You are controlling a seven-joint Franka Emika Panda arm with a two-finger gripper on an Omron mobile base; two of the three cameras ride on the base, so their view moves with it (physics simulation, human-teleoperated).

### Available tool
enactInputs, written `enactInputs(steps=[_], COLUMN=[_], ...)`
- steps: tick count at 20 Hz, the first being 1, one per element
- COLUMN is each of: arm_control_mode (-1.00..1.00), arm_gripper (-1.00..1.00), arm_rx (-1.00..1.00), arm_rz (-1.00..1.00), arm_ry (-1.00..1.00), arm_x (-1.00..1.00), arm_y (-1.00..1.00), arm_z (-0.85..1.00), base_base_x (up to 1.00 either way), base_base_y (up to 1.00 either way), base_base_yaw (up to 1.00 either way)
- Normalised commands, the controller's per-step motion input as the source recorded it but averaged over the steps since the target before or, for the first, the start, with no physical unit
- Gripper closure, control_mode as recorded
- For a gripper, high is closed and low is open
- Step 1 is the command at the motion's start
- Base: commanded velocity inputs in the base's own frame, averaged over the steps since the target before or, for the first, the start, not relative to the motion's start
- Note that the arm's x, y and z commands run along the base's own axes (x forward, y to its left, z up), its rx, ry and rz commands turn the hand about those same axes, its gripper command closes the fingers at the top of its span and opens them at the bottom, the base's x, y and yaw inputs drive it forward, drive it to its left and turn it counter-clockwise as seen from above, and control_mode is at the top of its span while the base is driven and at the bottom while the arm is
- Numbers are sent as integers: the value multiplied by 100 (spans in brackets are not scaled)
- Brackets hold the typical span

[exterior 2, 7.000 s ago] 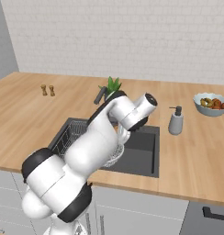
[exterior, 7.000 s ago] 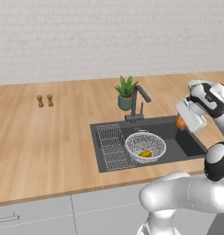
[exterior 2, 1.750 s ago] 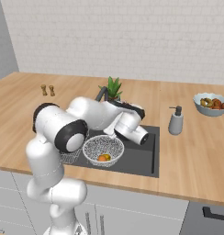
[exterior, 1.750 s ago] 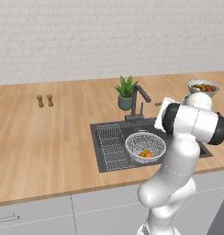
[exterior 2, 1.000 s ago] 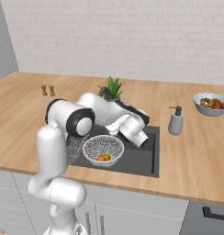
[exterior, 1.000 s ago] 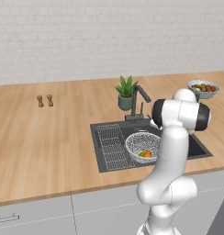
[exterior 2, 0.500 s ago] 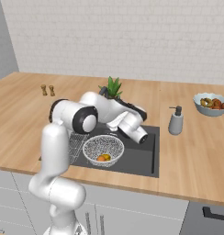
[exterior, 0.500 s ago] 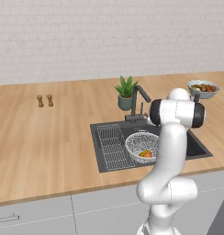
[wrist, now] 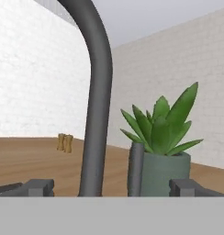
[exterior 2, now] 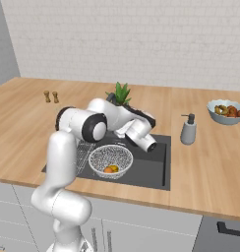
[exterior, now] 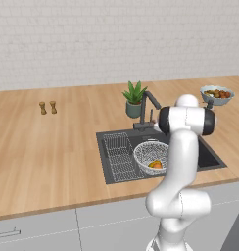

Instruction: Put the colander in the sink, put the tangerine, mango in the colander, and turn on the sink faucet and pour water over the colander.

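The colander [exterior: 151, 154] [exterior 2: 110, 158] stands in the dark sink [exterior: 209, 156] [exterior 2: 154, 170], right of the wire rack. The tangerine [exterior: 156, 165] [exterior 2: 108, 170] and the yellow mango [exterior 2: 115, 168] lie side by side in it. The sink faucet [exterior: 147, 104] rises behind the basin. In the hand view its dark curved stem [wrist: 98, 114] stands close in front, between the two fingertips. My gripper [wrist: 112, 187] is open and level with the lower stem, with a short grey upright part [wrist: 136, 169] just right of the stem. No water is running.
A potted plant [exterior: 134, 98] [exterior 2: 121, 92] [wrist: 162, 137] stands right behind the faucet. The flat wire rack [exterior: 119, 156] fills the sink's left part. To the right are a soap bottle [exterior 2: 189, 130] and a fruit bowl [exterior: 217, 94] [exterior 2: 226, 111]. Two shakers [exterior: 48, 107] stand far left.
Seven seconds ago the gripper held the tangerine above the right part of the sink; now it lies in the colander. Over the last second the arm has edged closer to the faucet.
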Motion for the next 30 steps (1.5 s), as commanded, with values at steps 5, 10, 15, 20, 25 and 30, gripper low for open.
enactInputs(steps=[5, 10, 15, 20, 25, 30], arm_control_mode=[-100, -100, -100, -100, -100, -100], arm_gripper=[-100, -100, -100, -100, 100, 100], arm_rx=[2, 3, 3, 2, 3, 7], arm_rz=[-3, -1, -2, -3, -5, -7], arm_ry=[0, 0, 0, 0, 0, 0], arm_x=[29, 36, 34, 29, 11, 5], arm_y=[14, 0, 0, 0, -2, -16], arm_z=[-15, -11, -14, -12, -1, 0], base_base_x=[0, 0, 0, 0, 0, 0], base_base_y=[0, 0, 0, 0, 0, 0], base_base_yaw=[0, 0, 0, 0, 0, 0])
